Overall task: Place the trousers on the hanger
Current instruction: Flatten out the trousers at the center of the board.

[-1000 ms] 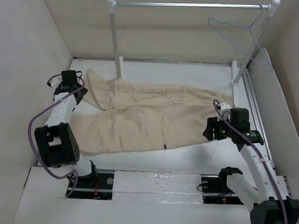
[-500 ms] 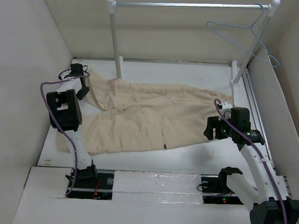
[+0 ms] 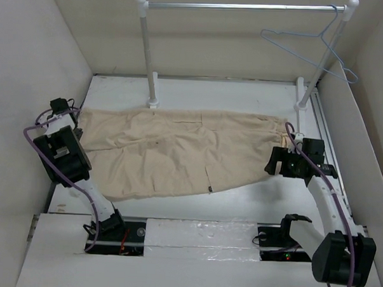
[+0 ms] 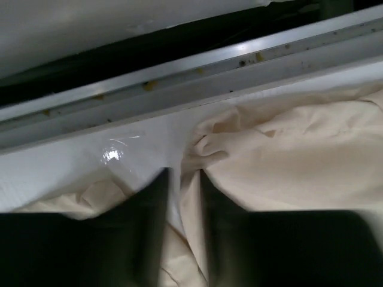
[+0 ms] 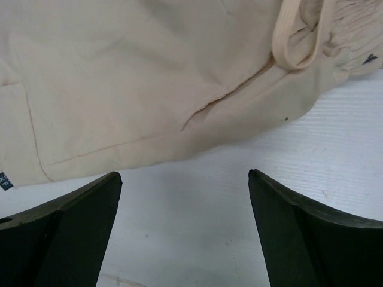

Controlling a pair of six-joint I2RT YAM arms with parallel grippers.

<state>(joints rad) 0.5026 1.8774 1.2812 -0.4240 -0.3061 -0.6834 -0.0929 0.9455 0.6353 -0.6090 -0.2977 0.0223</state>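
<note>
The beige trousers [image 3: 178, 149] lie spread across the white table, leg ends to the left and waistband to the right. My left gripper [image 3: 75, 124] is at the far left edge, and in its wrist view the left gripper [image 4: 184, 179] is slightly open, letting go of the trousers [image 4: 299, 161]. My right gripper [image 3: 273, 165] hovers by the waistband end. Its wrist view shows the right gripper [image 5: 184, 176] open wide over bare table, just short of the trousers [image 5: 131, 72] hem. The pale blue hanger [image 3: 310, 44] hangs from the rail at the upper right, apart from both arms.
A rack with white posts [image 3: 146, 52] and a silver bar [image 3: 242, 6] stands at the back. A metal rail [image 4: 179, 78] runs close along the left wall beyond the left fingers. Another rail [image 3: 325, 143] borders the right side. White walls enclose the table.
The left arm swung out to the left edge and its jaws closed on the cloth, pulling the leg ends leftward. The right jaws opened wider and the hanger swayed slightly.
</note>
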